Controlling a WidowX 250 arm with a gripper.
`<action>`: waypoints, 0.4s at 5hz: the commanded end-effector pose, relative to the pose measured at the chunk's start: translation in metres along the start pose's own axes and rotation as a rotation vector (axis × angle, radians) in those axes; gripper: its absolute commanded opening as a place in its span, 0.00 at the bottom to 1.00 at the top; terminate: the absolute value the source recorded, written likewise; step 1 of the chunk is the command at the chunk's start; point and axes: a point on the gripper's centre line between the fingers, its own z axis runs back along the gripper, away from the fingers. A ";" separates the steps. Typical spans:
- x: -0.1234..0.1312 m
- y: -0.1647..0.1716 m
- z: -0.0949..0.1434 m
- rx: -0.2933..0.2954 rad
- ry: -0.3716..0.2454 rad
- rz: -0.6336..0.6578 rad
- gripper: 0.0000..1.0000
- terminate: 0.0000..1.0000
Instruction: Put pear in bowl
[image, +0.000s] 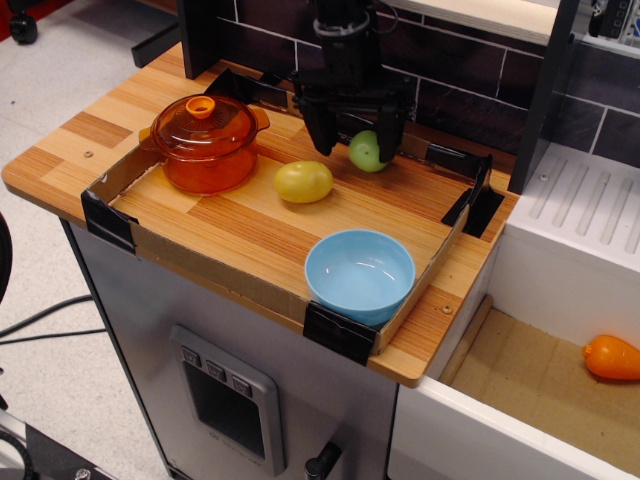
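The light-green pear (364, 151) lies on the wooden board at the back of the tray, in front of the dark tile wall. My black gripper (356, 152) has come down over it, open, with its two fingers astride the pear. The right finger (390, 130) is close against the pear and the left finger (320, 125) stands apart from it. The light-blue bowl (360, 275) stands empty at the tray's front right corner, well in front of the pear.
A yellow lemon-like fruit (303, 182) lies just front-left of the left finger. A transparent orange lidded pot (204, 142) stands at the tray's left. Low cardboard walls with black tape (340, 332) ring the tray. An orange vegetable (611, 357) lies in the sink at the right.
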 end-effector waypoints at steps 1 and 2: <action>0.011 -0.004 0.018 0.057 -0.106 -0.010 0.00 0.00; 0.008 -0.004 0.032 0.034 -0.105 -0.011 0.00 0.00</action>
